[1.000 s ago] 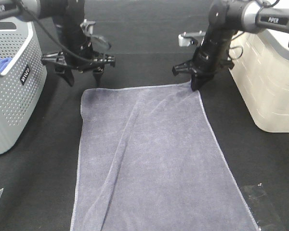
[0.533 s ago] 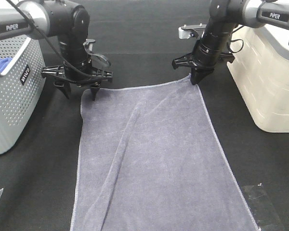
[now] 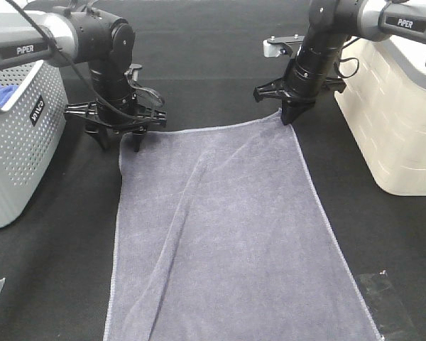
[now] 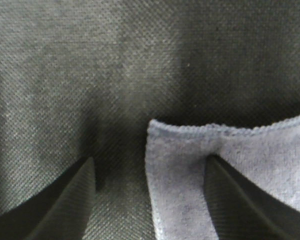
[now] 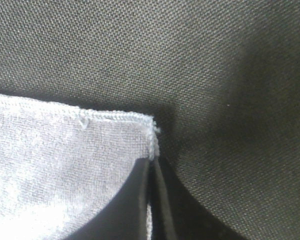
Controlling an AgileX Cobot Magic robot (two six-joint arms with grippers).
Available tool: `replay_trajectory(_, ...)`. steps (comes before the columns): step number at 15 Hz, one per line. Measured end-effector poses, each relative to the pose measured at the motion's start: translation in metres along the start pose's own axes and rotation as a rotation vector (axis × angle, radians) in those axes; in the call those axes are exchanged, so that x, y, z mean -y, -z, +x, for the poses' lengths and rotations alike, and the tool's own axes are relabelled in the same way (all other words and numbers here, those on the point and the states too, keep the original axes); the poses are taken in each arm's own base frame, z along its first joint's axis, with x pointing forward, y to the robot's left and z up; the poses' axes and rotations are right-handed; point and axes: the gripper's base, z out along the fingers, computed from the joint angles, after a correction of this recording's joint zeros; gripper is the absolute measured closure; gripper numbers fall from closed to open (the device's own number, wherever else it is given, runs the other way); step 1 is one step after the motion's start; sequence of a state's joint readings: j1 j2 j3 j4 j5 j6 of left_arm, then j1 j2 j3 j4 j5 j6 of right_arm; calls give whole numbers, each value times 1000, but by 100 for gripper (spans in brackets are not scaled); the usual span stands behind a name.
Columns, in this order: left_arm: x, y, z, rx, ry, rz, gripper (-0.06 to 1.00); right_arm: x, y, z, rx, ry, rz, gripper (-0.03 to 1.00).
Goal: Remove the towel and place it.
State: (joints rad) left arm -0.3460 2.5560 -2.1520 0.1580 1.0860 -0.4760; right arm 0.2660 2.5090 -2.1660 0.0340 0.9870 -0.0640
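Just lowered onto the far left corner of the towel [image 3: 227, 234]: left gripper [image 3: 119, 145], jaws open astride the corner and starting to narrow. Clamped on the far right corner: right gripper [image 3: 290, 117]. Towel spread flat on the table [image 3: 397, 234]. Probably next: second pinch, then lifting.

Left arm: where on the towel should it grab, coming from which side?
Best bet: pinch the towel at its far-left corner, coming straight down. It lies flat on the black mat, so only an edge can be nipped; the left gripper stands open astride that corner, and the right gripper is shut on the far-right one.
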Motion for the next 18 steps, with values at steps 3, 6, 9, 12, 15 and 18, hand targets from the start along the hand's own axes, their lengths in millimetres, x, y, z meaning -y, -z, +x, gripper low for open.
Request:
replay_trajectory(3, 4, -1, -1, 11, 13, 34, 68, 0, 0, 0, 3, 0, 0, 97)
replay_trajectory(6, 5, -1, -2, 26, -3, 48, 93, 0, 0, 0, 3, 0, 0, 97)
replay_trajectory(9, 3, -1, -5, 65, -49, 22, 94, 3, 2, -2, 8, 4, 31, 97)
replay_trajectory(12, -4, 14, -24, 186, -79, -19, 94, 6, 17, -17, 117, -7, 71, 97)
replay_trajectory(15, -9, 23, -43, 331, -69, 29, 94, 10, 23, -30, 252, 18, 113, 97)
replay_trajectory(18, -17, 29, -65, 533, -64, 105, 94, 15, 28, -42, 391, 70, 190, 97)
